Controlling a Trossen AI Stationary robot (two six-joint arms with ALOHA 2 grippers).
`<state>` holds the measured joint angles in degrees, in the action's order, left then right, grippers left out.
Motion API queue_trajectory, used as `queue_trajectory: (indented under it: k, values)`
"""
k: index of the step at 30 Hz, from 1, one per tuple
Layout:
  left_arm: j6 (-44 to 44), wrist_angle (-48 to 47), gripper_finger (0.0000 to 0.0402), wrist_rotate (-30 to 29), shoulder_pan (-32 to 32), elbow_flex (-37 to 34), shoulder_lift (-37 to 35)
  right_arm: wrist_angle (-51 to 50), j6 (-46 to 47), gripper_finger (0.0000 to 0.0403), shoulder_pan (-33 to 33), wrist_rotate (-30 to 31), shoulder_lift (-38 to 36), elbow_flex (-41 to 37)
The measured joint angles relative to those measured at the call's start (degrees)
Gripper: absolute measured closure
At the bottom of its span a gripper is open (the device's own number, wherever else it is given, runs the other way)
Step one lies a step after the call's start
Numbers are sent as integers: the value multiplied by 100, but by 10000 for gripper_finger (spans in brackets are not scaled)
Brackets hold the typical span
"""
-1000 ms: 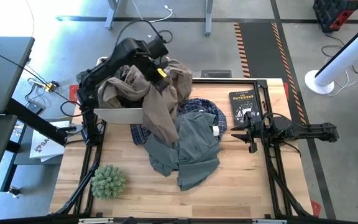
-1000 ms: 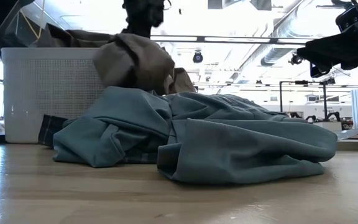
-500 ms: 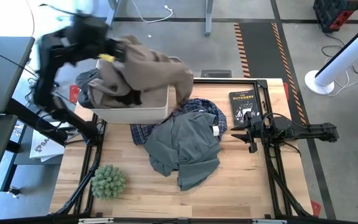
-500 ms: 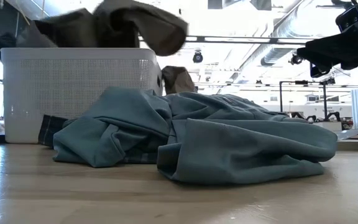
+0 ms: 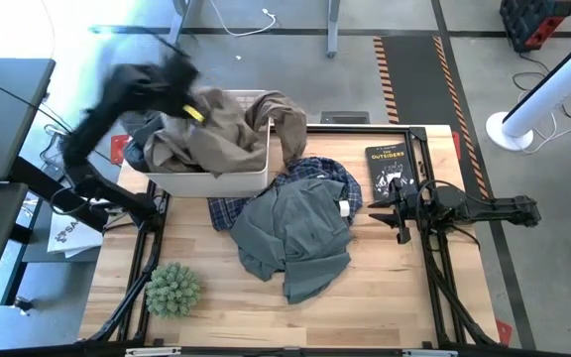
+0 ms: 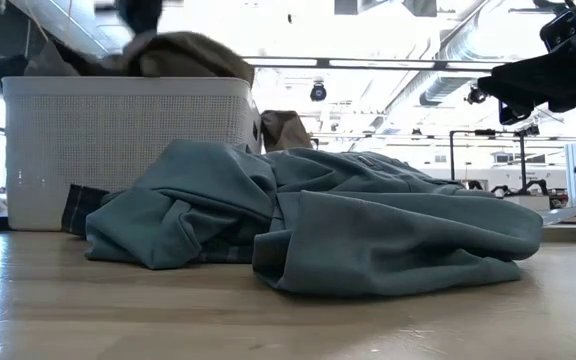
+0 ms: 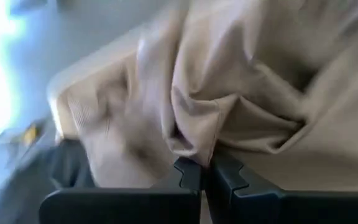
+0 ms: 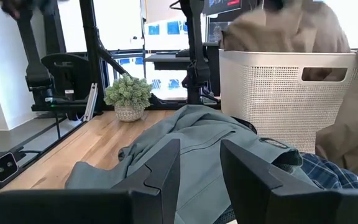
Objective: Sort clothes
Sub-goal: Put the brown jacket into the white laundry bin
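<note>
Only "OUTSIDERS" seems legible on the book (image 5: 389, 169); left gripper (image 7: 205, 167) pinches the taupe-brown garment (image 5: 228, 134).

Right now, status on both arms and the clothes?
Left gripper shut on taupe garment over basket. Right gripper open, idle by book. T-shirt, plaid shirt on table.

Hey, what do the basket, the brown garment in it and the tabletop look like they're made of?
Basket: probably matte white plastic, judging by its stiff walls with fine perforations. Taupe-brown garment: soft, thin woven cloth, maybe cotton, since it creases and drapes over the rim. Tabletop: light wood with visible plank seams and a smooth finish.
</note>
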<state>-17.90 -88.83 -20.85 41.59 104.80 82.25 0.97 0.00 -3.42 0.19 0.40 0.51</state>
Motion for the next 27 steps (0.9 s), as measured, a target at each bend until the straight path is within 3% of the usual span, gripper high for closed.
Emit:
queue_trajectory:
  k: [3, 6, 8, 11, 14, 18, 27]
  values:
    - [49, 611, 401, 304, 76, -1717, 45, 0, 1, 291, 0, 0, 0, 0]
    - [193, 1840, 401, 1103, 76, -3308, 62, 0, 0, 291, 0, 0, 0, 0]
    - [129, 2428, 401, 1488, 76, -4107, 53, 0, 1, 291, 0, 0, 0, -1]
    - [-135, 2839, 401, 1593, 79, -4801, 52, 0, 1, 291, 0, 0, 0, 0]
    - [-306, 2609, 401, 1582, 78, -4812, 30, 0, 0, 291, 0, 0, 0, 0]
    - [-300, 2122, 387, 1768, 78, -4198, -90, 0, 1, 291, 0, 0, 0, 0]
    - [-419, 780, 265, 2647, 115, -2034, -414, 0, 1, 291, 0, 0, 0, 0]
